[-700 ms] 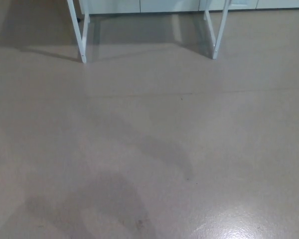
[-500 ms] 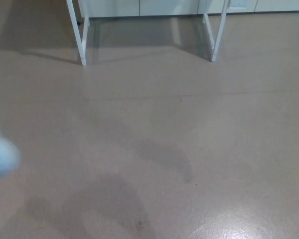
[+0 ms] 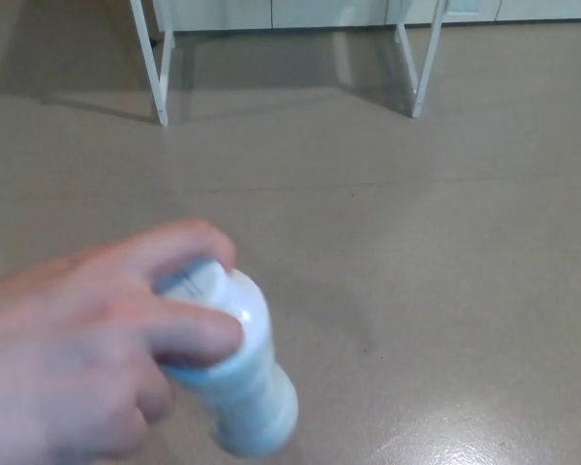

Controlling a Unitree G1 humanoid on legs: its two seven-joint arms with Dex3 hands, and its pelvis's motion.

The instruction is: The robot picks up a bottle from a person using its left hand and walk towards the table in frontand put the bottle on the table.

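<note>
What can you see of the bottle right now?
The bottle is pale, white to light blue, and looks like smooth plastic; blur hides finer detail. It is tilted, its free end pointing toward the lower right. A person's hand coming from the left closes around its other end. It is held above the floor, touching nothing else.

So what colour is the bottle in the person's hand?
The bottle looks white, faintly bluish; head view, blurred.
</note>
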